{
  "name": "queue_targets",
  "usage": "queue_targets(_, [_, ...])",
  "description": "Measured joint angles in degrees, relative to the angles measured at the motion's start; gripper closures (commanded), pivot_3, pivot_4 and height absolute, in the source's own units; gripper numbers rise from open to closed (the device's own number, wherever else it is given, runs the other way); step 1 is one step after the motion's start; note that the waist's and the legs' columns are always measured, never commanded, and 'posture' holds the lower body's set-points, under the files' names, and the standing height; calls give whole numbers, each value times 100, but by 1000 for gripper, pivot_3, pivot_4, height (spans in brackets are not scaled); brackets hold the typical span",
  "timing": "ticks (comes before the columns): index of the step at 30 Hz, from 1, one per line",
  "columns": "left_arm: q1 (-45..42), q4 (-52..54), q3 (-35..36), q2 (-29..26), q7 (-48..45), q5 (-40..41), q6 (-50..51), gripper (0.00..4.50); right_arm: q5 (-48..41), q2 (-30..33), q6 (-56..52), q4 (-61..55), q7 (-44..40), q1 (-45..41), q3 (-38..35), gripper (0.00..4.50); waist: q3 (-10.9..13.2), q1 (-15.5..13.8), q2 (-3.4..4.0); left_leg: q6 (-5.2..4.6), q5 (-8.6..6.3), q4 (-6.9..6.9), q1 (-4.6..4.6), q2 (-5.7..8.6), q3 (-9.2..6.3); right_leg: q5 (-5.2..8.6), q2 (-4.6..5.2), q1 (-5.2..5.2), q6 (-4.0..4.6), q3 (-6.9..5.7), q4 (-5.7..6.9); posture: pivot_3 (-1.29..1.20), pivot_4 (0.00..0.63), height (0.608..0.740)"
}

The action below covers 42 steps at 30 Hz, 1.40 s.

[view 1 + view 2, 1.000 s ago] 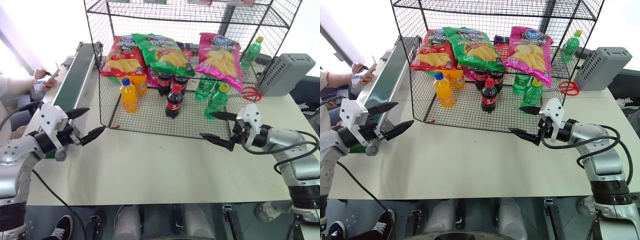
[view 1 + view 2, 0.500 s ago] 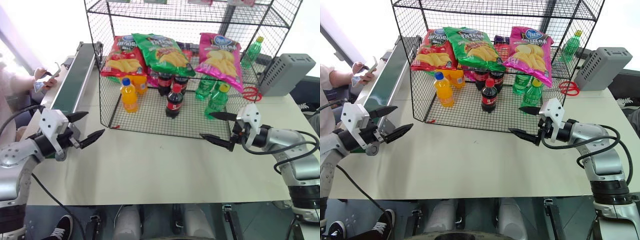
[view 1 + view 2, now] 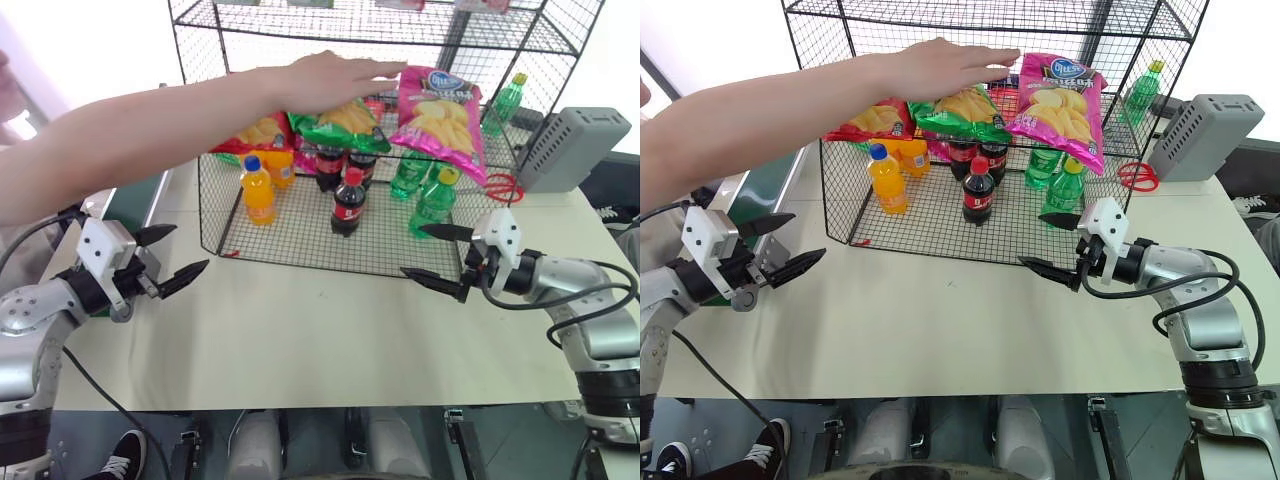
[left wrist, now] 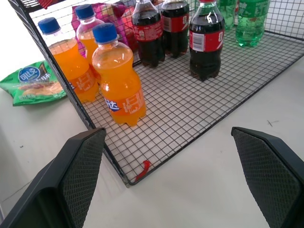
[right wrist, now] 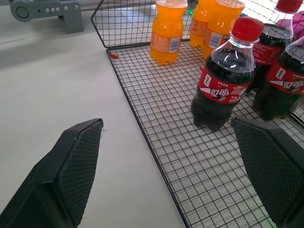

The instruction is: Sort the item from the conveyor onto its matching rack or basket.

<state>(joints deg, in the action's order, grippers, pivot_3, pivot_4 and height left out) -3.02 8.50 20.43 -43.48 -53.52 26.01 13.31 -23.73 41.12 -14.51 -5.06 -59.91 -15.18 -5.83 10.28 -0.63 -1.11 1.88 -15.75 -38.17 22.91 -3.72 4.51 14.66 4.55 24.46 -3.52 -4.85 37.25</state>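
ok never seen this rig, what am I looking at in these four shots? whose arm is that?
A two-armed humanoid robot at a white table. Two pictures come from its head camera, looking down; the other two from cameras on each wrist, looking out between that gripper's black fingers.

The left gripper and right gripper hover over the table, both open, holding nothing.

Behind them stands a black wire rack: orange soda, cola and green bottles on its floor, crisp bags on the tier above, among them the pink crisp bag.

The bare arm is a person's, reaching in from the left over the rack, its hand at the bags. The green conveyor lies left, mostly behind that arm.
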Motion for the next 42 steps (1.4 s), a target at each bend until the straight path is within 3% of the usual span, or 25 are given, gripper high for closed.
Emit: queue_targets(42, [16,-103,40,60,37,-112,-262,0,272,-114,376,375,-108,-336,297,8,0,4,0,0,0,0,-2,-1,2,0,0,0,0,0,2,0,150,740])
